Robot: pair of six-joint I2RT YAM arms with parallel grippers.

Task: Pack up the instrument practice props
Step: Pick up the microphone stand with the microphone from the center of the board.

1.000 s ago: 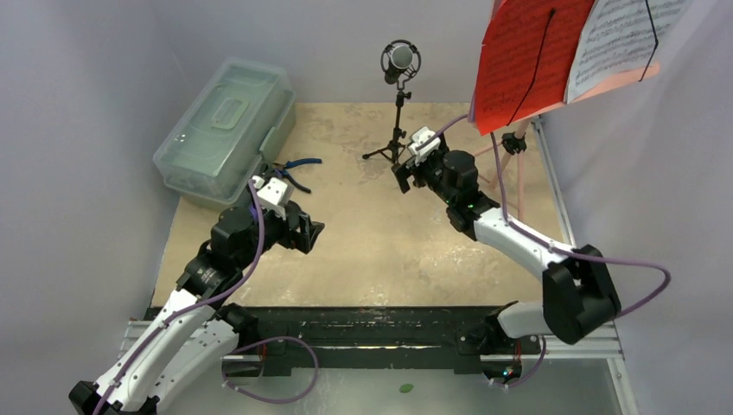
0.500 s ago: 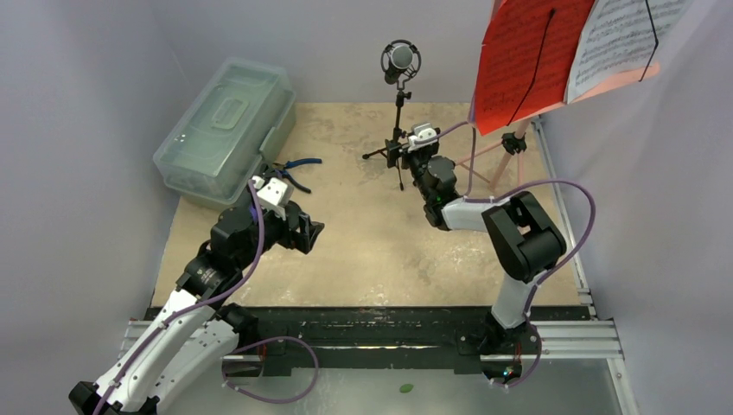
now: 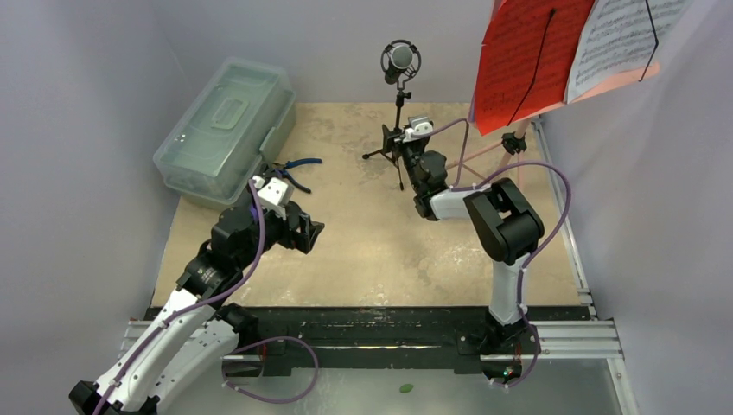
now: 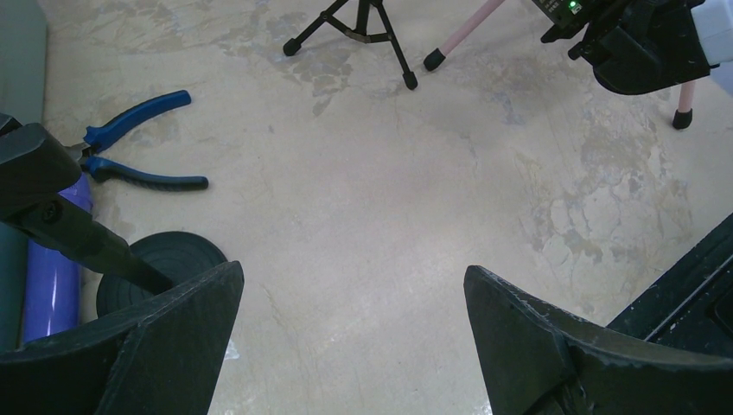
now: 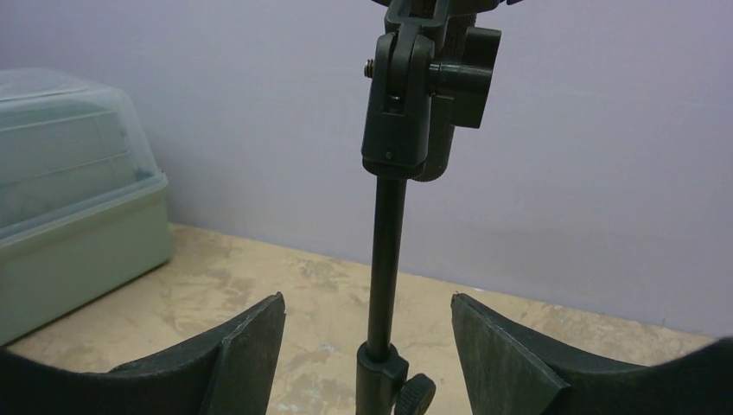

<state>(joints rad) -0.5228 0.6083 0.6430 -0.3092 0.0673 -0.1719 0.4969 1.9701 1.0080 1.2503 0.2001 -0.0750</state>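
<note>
A black-silver microphone (image 3: 400, 59) stands on a black tripod (image 3: 396, 147) at the back of the table. My right gripper (image 3: 400, 150) is at the stand, open, with the pole (image 5: 385, 251) between its fingers and a gap on each side; in the wrist view the gripper (image 5: 367, 316) straddles it just above the clamp knob. The pink music rack, on pink legs (image 3: 494, 156), holds a red page (image 3: 523, 65) and a white page (image 3: 618, 39) at the back right. My left gripper (image 3: 309, 233) hovers open over bare table (image 4: 354, 294). A purple microphone (image 4: 52, 285) lies beside it.
A clear greenish case (image 3: 226, 128) sits closed at the back left, also seen in the right wrist view (image 5: 69, 199). Blue-handled pliers (image 3: 298, 166) lie in front of it (image 4: 138, 156). A black round disc (image 4: 164, 259) rests by the purple microphone. Walls close in on three sides.
My right arm has folded in and pushed its gripper back-left onto the microphone stand's pole, and its jaws have narrowed somewhat. The left arm has not moved.
</note>
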